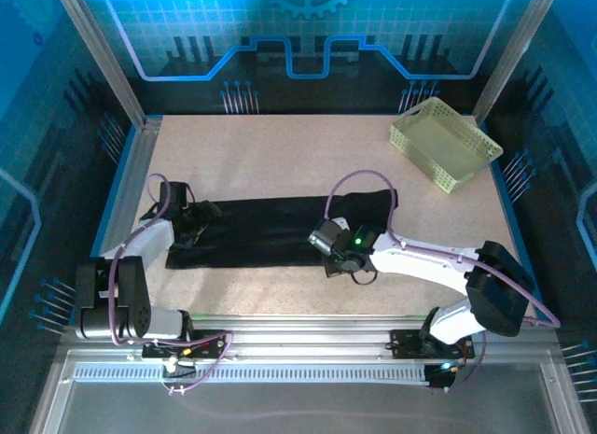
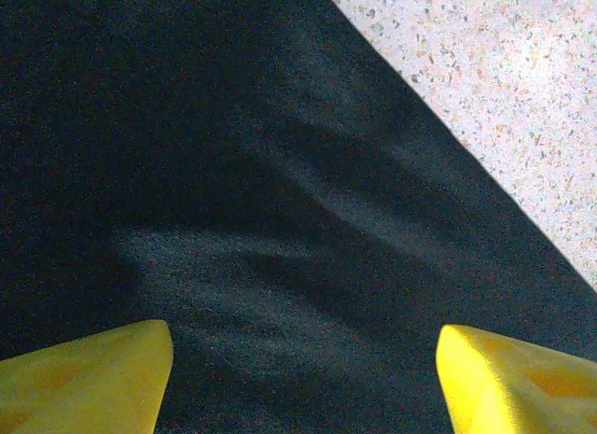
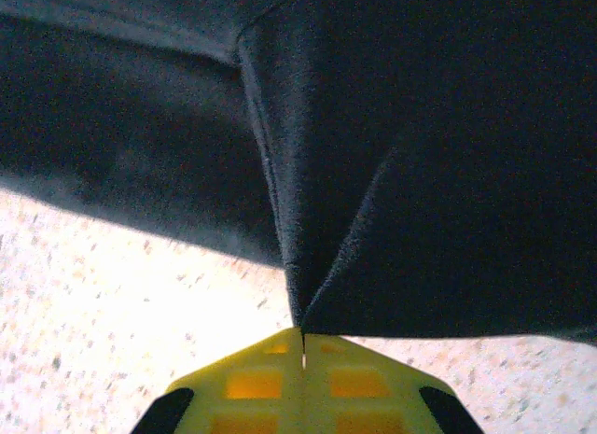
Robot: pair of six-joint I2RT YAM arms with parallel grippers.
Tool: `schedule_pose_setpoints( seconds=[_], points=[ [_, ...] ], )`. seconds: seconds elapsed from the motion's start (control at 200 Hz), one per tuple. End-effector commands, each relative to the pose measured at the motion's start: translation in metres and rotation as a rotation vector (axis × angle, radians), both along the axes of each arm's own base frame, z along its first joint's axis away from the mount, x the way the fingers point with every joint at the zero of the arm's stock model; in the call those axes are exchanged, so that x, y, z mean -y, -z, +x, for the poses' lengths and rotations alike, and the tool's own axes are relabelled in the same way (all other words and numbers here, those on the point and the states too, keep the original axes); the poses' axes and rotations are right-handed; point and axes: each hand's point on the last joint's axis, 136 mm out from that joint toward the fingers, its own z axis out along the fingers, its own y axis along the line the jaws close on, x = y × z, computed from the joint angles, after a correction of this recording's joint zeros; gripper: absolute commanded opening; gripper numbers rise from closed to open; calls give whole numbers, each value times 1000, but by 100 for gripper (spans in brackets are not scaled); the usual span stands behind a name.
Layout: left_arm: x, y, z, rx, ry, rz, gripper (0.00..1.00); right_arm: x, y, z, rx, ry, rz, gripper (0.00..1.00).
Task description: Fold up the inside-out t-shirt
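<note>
T-shirt: black, a long flat band, to the near left of the basket, apart from it.
Left gripper: jaws wide apart over the T-shirt end farthest from the basket.
Right gripper: jaws pressed together, pinching the T-shirt edge at the end closer to the basket.

A flat, speckled beige table carries two things. A black soft-fabric t-shirt, gathered into a long narrow band, lies across the table's middle, running from near the left edge to past the centre, roughly parallel to the near edge. A pale yellow-green plastic lattice basket sits at the far right corner, skewed to the edges and well apart from the shirt.
</note>
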Motion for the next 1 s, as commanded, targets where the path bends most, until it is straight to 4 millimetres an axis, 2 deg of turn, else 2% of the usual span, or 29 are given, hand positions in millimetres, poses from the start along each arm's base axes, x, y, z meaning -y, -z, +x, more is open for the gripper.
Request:
schedule_pose_setpoints(
  seconds=[0.0, 0.125, 0.155, 0.2, 0.275, 0.38, 0.445, 0.48, 0.605, 0.775, 0.88, 0.995],
  points=[
    [-3, 4, -3, 2, -4, 10, 76, 8, 7, -6, -19, 57, -20, 0],
    [-2, 0, 0, 6, 2, 9, 76, 10, 3, 10, 2, 71, -20, 2],
    [-3, -1, -1, 5, 3, 12, 76, 7, 1, 13, -5, 68, -2, 6],
    [-4, -2, -1, 6, 5, 19, 76, 2, -1, 17, -16, 56, 20, 19],
    [-5, -4, -2, 8, 4, 29, 76, -6, -10, 20, -7, 30, 33, 34],
    [-9, -5, -2, 9, -4, 42, 76, -1, -36, 25, 41, 19, 19, 42],
    [-10, -5, 0, 8, -7, 38, 76, 10, -52, 33, 95, 26, 6, 49],
    [-11, -5, 1, 10, -8, 37, 76, 19, -53, 38, 104, 42, -1, 53],
    [-9, -6, 4, 18, -13, 19, 76, 57, -29, 60, -10, 150, 20, 56],
    [-8, -8, 6, 18, -8, 20, 76, 82, -7, 91, -57, 223, 3, 56],
    [-8, -7, 4, 17, -10, 18, 76, 93, 6, 98, -73, 251, -47, 55],
    [-8, -5, 4, 14, -9, 17, 76, 98, 18, 92, -117, 256, -91, 52]
  ],
)
